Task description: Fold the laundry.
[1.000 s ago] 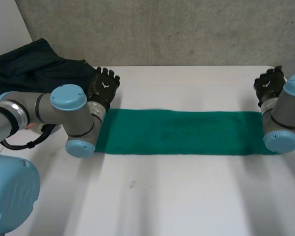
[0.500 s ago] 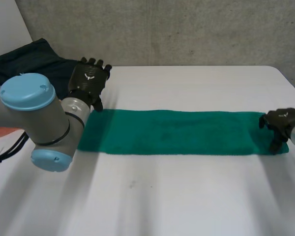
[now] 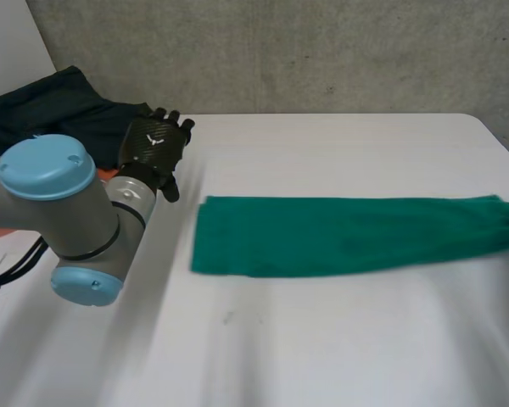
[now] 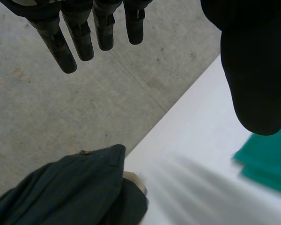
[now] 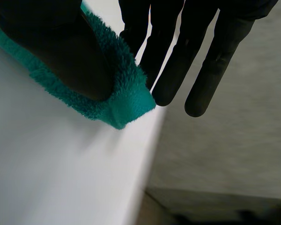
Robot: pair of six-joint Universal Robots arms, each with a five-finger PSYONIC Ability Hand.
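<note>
One green towel [image 3: 339, 233], one dark garment [image 3: 59, 106], one white table [image 3: 322, 339], one left robot hand [image 3: 155, 146], one right robot hand [image 5: 165, 70]

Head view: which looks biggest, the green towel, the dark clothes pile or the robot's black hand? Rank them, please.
Largest to smallest:
1. green towel
2. dark clothes pile
3. left hand

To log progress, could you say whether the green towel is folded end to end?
Not yet: the green towel lies as one long strip, its end pinched by the right hand.
</note>
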